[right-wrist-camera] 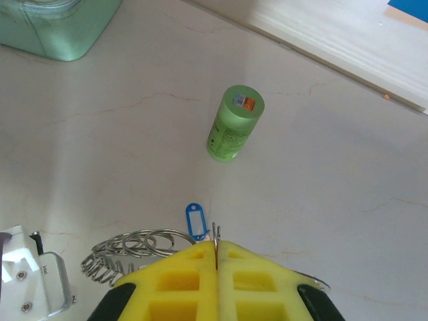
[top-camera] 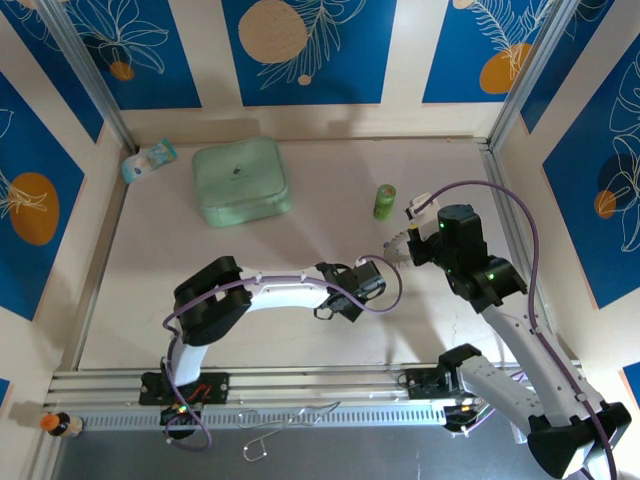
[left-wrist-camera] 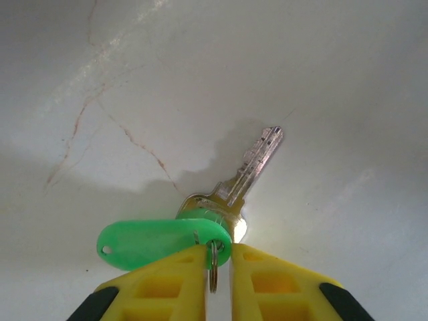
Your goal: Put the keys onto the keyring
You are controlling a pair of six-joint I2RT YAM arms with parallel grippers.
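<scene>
Left wrist view: your left claw [left-wrist-camera: 219, 253] has its yellow fingers standing nearly together around the small split ring [left-wrist-camera: 212, 271]. That ring joins the green tag [left-wrist-camera: 154, 242] to the silver key [left-wrist-camera: 251, 170], which lies on the desk [left-wrist-camera: 134, 80]. A sliver of gap shows beside the ring, so I cannot tell whether it is pinched. If you lift on that thin wire alone, the key may twist, swing or drop out. The tag carries no readable writing.

Right wrist view: your right claw [right-wrist-camera: 217, 244] is closed tight, with a thin metal loop [right-wrist-camera: 216, 231] standing up in the seam. It is probably an end of the keyring [right-wrist-camera: 134, 249], whose silvery coils lie just left of the fingers. The blue tag [right-wrist-camera: 194, 222] rests right beside them, its key hidden. So slight a hold could slip, letting the coils spring away. The green cylinder [right-wrist-camera: 234, 124] stands near ahead, and a wide sweep could topple it. Its top has an orange sticker, but the print is too small to read.

Top view: the two claws are near mid-desk, the right well above the left, though a careless approach could knock them together. The mint-green case [top-camera: 240, 180] and a small packet [top-camera: 150, 160] lie close together, their markings unreadable.
</scene>
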